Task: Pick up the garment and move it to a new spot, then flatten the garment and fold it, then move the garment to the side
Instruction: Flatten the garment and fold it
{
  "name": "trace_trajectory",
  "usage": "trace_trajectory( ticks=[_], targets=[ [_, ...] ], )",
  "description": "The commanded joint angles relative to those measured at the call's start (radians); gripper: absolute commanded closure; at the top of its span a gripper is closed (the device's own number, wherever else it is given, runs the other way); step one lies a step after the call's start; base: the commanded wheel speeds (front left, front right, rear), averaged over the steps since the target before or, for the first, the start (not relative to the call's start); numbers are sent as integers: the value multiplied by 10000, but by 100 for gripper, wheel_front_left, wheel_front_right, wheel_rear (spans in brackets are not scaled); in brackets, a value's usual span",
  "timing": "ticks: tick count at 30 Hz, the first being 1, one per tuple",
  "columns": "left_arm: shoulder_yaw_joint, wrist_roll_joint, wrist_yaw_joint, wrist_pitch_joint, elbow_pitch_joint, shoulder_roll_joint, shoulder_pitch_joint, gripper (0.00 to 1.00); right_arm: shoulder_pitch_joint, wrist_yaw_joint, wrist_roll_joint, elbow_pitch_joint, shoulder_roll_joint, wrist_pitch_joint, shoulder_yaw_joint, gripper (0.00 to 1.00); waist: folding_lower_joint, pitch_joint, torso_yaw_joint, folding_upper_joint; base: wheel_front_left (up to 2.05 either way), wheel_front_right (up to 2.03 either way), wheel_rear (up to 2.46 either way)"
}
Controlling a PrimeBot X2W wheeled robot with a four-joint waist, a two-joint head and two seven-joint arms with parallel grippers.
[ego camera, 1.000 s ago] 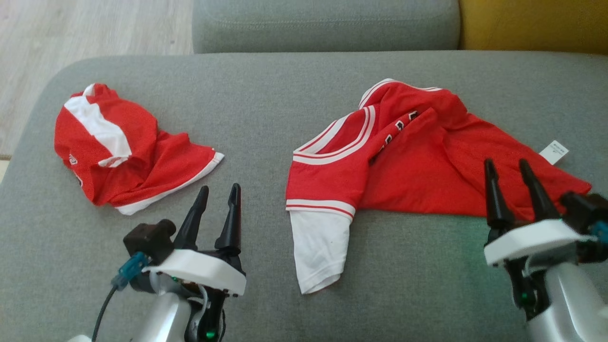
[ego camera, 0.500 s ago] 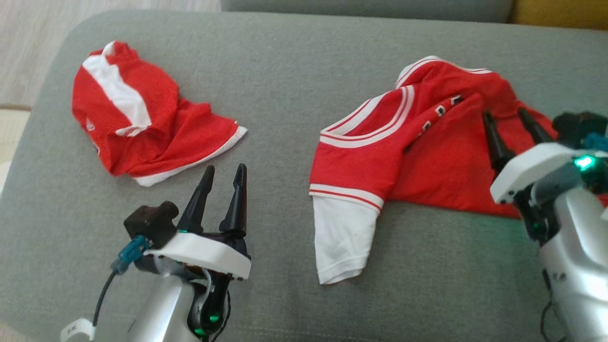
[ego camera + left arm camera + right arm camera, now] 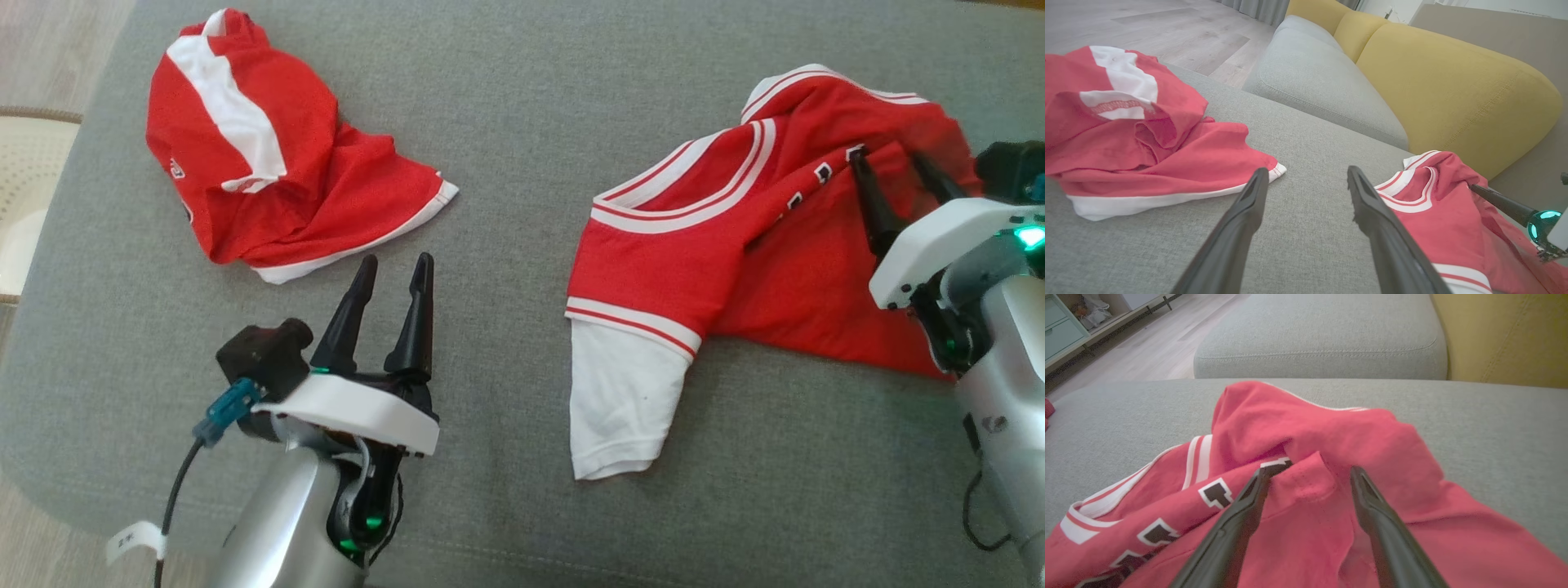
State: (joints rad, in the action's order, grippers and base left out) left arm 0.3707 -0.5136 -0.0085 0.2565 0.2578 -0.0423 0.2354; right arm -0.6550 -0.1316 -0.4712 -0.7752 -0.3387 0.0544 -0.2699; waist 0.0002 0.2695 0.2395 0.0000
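**A:** ok so where's the shirt (image 3: 735, 269), and which way is it lying?

**B:** right half of the grey sofa cushion (image 3: 522, 98), all crumpled. Long axis runs across the cushion, drifting toward the far right corner. It's red with white-striped trim, and one white sleeve (image 3: 624, 408) points at the near edge.

**A:** can you read the print?

**B:** nope, the black-and-white letters (image 3: 1214, 493) are half buried in a fold. Its right end is hidden behind the right gripper (image 3: 887, 159), jaws wide open either side of a raised fold, nothing pinched. Left gripper (image 3: 397, 260) hovers with jaws open too, near the other shirt (image 3: 269, 180), a red-and-white heap by the far left corner.
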Motion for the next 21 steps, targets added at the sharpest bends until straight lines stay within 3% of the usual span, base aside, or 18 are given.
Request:
trace_trajectory(
  ticks=[1, 5, 6, 7, 13, 21],
  targets=[
    [-318, -86, 17, 53, -347, -79, 423, 0, -335, 9, -104, 223, -170, -128, -189, 0, -2, 25, 30, 0, 0, 0, 0],
    [-340, -83, 18, 53, -327, -79, 462, 0, -442, 9, -592, -14, -270, -167, -439, 0, -2, 54, 69, 0, 0, 0, 0],
    [-346, -80, 14, 53, -320, -79, 469, 0, -476, 9, -689, -60, -293, -185, -511, 24, -2, 65, 75, 0, 0, 0, 0],
    [-352, -77, 10, 53, -309, -79, 475, 0, -506, 9, -758, -89, -322, -208, -624, 100, -2, 74, 82, 0, 0, 0, 0],
    [-436, -43, 12, 53, -255, -79, 476, 0, -544, 9, -1209, -287, -455, -501, -1159, 100, -2, 59, 63, 0, 0, 0, 0],
    [-659, 91, 27, 53, -202, -79, 288, 0, -19, 9, -1876, -65, -658, -1673, -1192, 100, -2, -473, -266, 0, 0, 0, 0]
  ],
)
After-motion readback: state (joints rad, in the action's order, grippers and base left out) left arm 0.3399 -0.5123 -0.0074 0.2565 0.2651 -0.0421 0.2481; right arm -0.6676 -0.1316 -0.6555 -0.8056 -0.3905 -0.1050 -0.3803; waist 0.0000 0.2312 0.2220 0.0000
